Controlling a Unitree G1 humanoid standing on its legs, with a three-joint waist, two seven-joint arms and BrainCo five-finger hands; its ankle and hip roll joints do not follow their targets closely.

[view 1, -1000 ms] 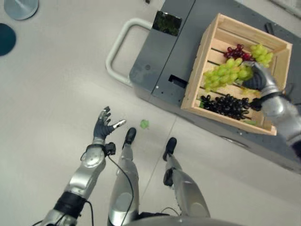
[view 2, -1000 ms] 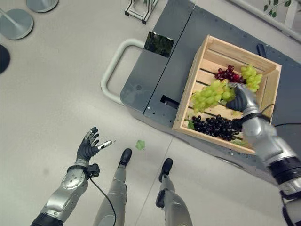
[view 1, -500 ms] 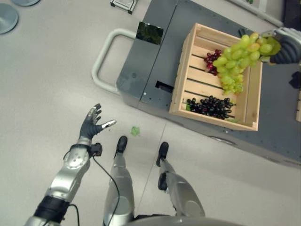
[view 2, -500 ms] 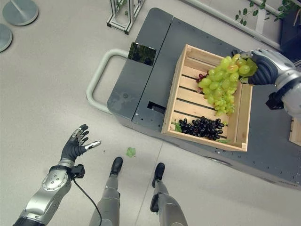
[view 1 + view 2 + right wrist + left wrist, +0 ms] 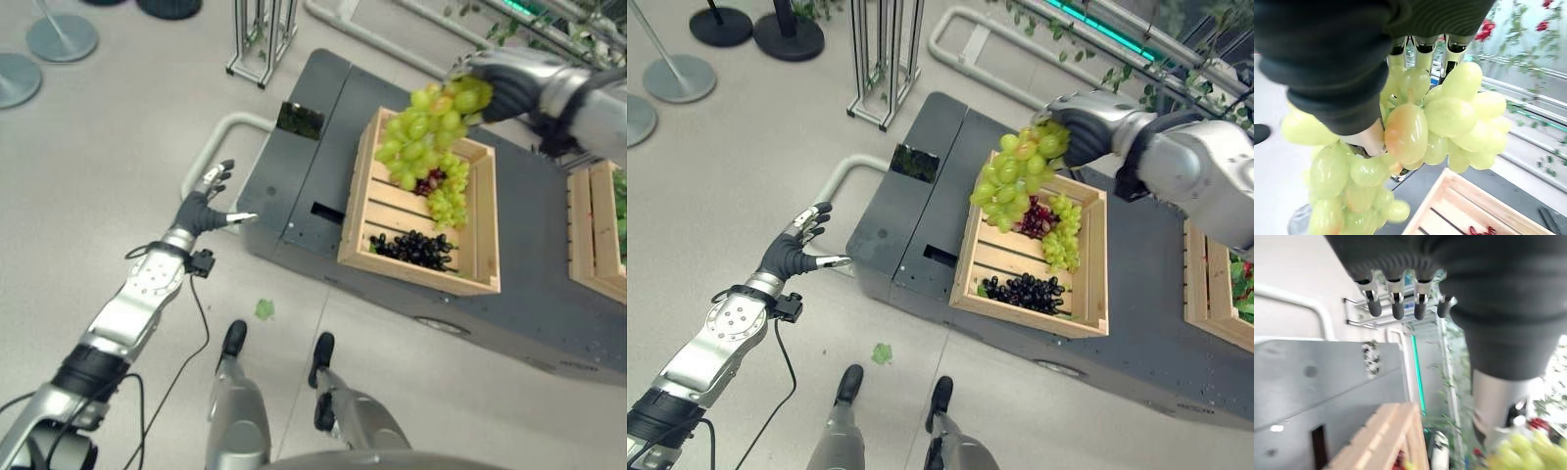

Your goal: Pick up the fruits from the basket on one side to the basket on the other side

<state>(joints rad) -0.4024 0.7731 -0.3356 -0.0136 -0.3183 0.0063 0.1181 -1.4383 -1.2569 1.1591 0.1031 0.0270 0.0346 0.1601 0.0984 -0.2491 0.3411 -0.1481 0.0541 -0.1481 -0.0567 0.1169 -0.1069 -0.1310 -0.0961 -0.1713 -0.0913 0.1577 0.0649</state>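
My right hand is shut on a large bunch of green grapes and holds it in the air above the far left corner of a wooden crate. In the right wrist view the fingers curl over the top of the green grapes. Inside the crate lie black grapes, red grapes and a smaller green bunch. A second wooden crate stands at the right edge. My left hand hangs open over the floor beside the cart's handle.
Both crates rest on a grey cart. A loose green leaf lies on the floor near the cart. A metal frame stand and round pole bases stand on the floor beyond the cart.
My right hand has lifted the green bunch higher above the crate. The camera has tilted up, bringing the second crate and the stands into view. The left arm has risen toward the cart handle.
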